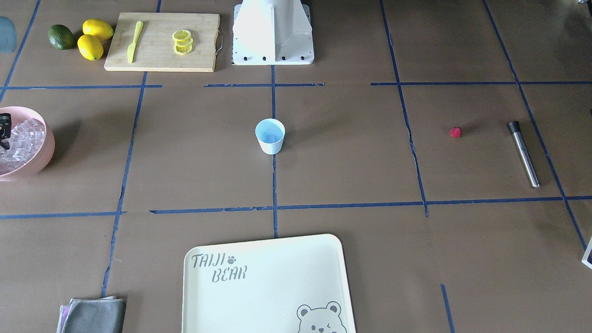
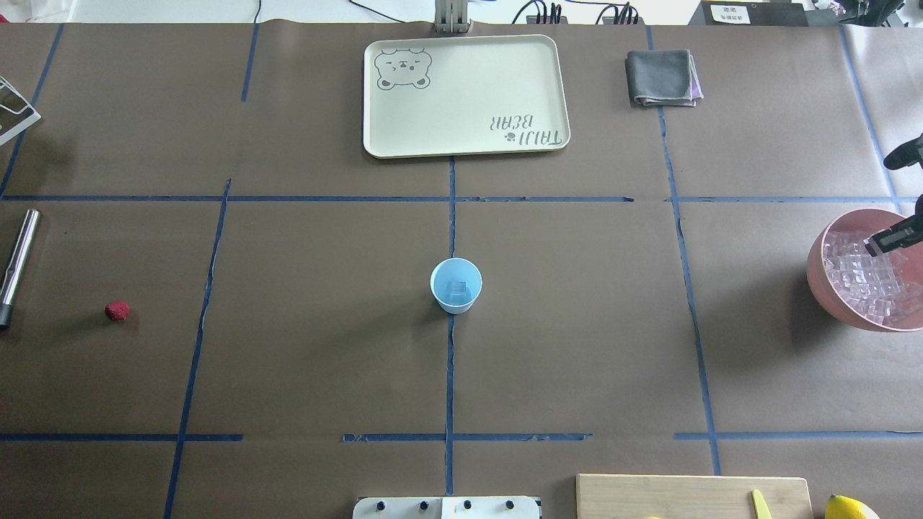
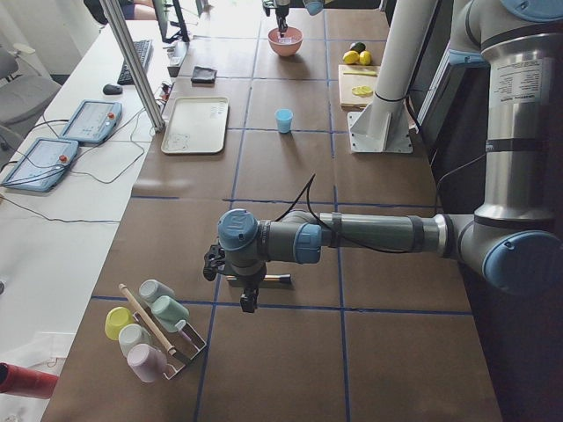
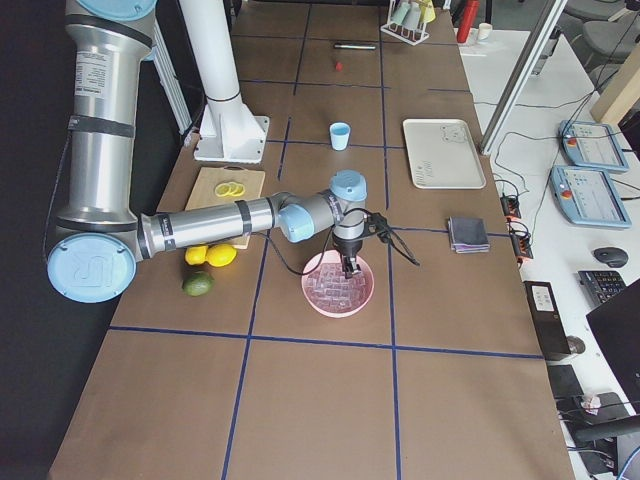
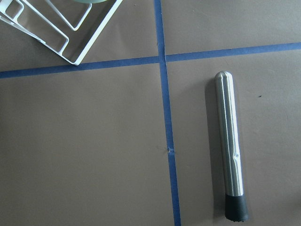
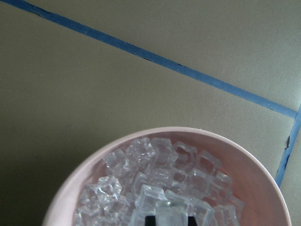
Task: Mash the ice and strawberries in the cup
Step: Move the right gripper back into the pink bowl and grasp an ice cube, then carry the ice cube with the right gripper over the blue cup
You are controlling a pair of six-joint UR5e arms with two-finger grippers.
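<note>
The white cup (image 2: 456,286) with a light-blue inside stands at the table's middle, with one clear ice cube in it. The pink bowl (image 2: 818,267) at the robot's right holds several ice cubes (image 2: 869,281). My right gripper (image 2: 887,241) reaches down into the bowl. In the right wrist view its fingertips (image 6: 150,220) stand close on either side of one ice cube (image 6: 169,214). The dark-red strawberry (image 2: 117,311) lies far left. My left gripper (image 3: 246,299) hangs over a steel muddler (image 5: 230,146); I cannot tell whether it is open or shut.
A cream tray (image 2: 465,144) and a grey cloth (image 2: 662,77) lie at the far side. A cutting board (image 1: 162,41) with a yellow knife and lemon slices, lemons (image 1: 95,37) and a green fruit (image 1: 61,37) sit near the base. A wire cup rack (image 3: 154,330) stands far left.
</note>
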